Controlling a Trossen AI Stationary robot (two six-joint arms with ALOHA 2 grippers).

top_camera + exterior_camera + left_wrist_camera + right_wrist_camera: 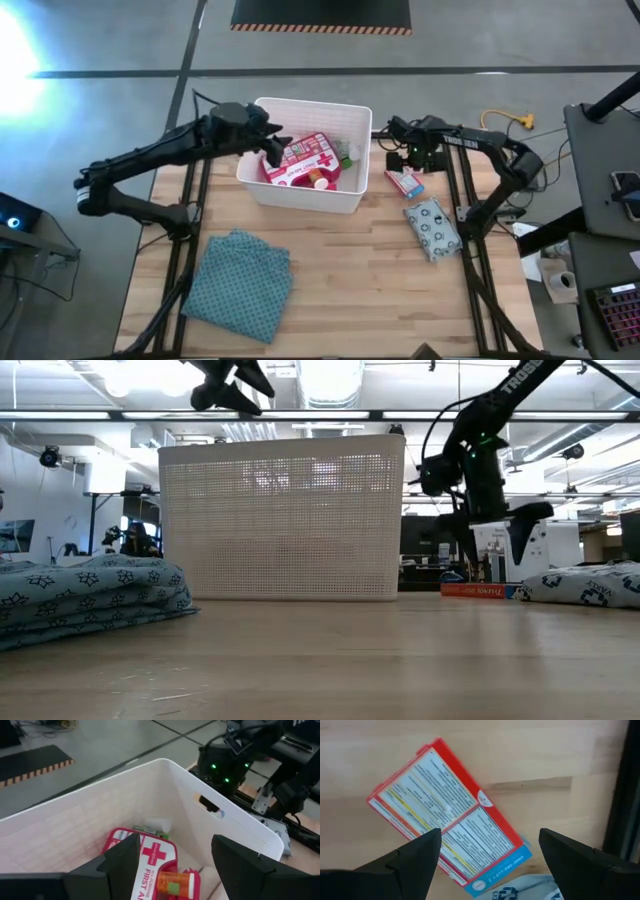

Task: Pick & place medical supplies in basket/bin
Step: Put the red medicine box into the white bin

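Red-edged and blue at one end, the small box [451,817] lies flat on the wooden counter [370,270] directly below the right gripper [487,857], whose jaws stand wide with nothing between them; in the right wrist view the box sits slantwise in the gap between the two dark fingers [410,857], not touched by either. In the high view that gripper [413,157] hovers at the centre right of the frame, just right of the bin [305,198], with the box [404,183] just below it and the dotted pack [433,228] lower right of the box, near it.

Over the bin's left part hangs the left gripper [270,148], jaws part open and empty. In the left wrist view its fingers [120,865] frame the bin's inside [165,785], where the first aid case [147,860] lies under them with an orange bottle [175,884] on it.

At the lower left of the high view a patterned cloth [240,285] lies on the counter, well apart from the bin.
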